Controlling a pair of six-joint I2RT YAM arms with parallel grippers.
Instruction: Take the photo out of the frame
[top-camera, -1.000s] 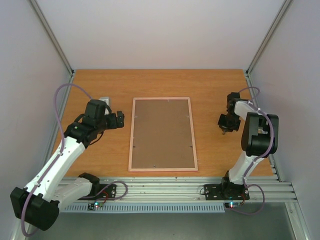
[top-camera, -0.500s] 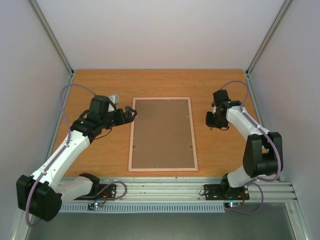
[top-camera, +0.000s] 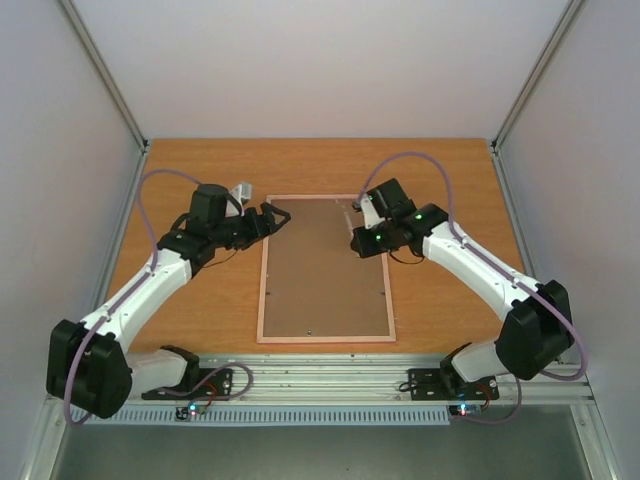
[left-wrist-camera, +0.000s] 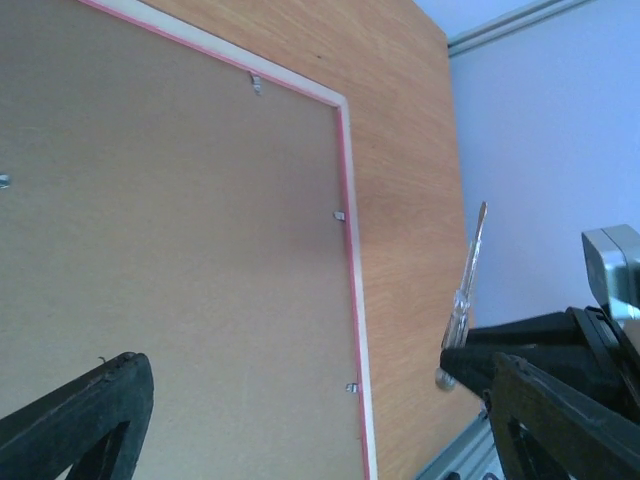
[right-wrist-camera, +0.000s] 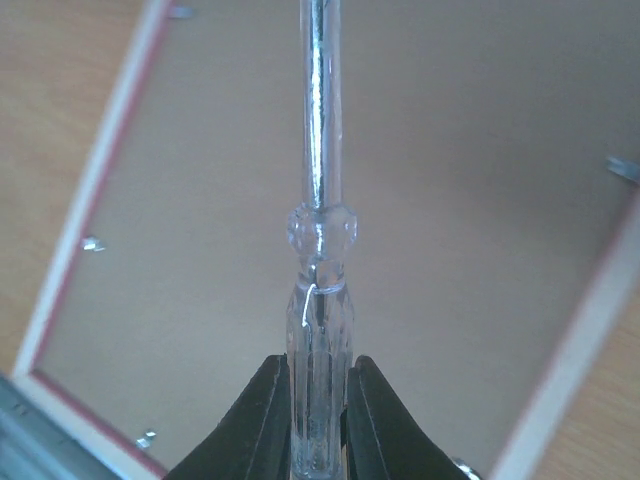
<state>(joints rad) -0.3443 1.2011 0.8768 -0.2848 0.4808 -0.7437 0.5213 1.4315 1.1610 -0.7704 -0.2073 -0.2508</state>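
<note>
Frame (top-camera: 325, 290) is laid at the middle of the wooden tabletop (top-camera: 450, 170) with its brown backing board (left-wrist-camera: 180, 250) uppermost, bordered by a pale pink rim and small metal clips (left-wrist-camera: 339, 214); the photo cannot be seen. The left hand (top-camera: 278, 217) is held wide apart and empty at the frame's far left corner. A clear-handled screwdriver (right-wrist-camera: 318, 300) is clamped between the fingers of the right hand (right-wrist-camera: 318, 400), its shaft pointed over the board near the far right edge.

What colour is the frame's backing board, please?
Backing board: plain brown, clearest in the left wrist view.
</note>
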